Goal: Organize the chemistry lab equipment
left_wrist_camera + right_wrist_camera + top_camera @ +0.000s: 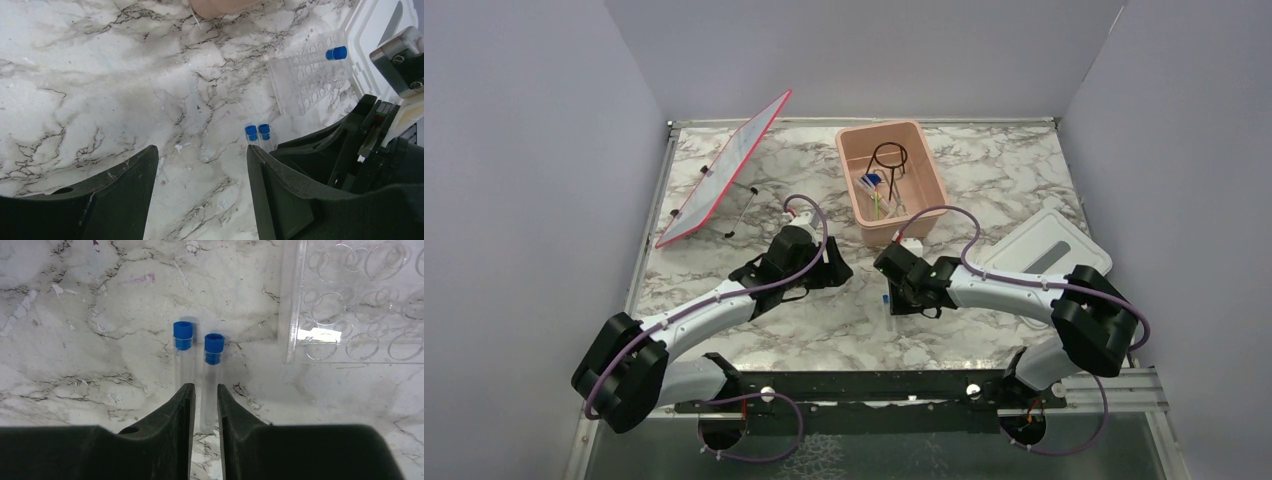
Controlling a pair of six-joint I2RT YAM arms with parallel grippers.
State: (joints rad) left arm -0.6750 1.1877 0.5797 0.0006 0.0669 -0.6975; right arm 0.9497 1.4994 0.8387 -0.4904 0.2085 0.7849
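Two clear tubes with blue caps lie side by side on the marble table, the left tube [183,340] and the right tube [213,352]. My right gripper [205,386] straddles the lower end of the right tube. Its jaws are narrowly open, with a thin strip of table showing beside the left finger. My left gripper [202,150] hangs open over bare marble, the same tubes [251,133] just beyond its right finger. A clear rack [310,75] holds one blue-capped tube [336,52]. The black wire ring stand [889,155] lies in the pink tub [894,232] with other small items.
The white lid [1044,245] lies to the right, behind my right arm. A flat red-edged panel [724,170] leans at the back left, with a thin black-ended rod beside it. Both grippers [829,268] [889,285] are close together mid-table.
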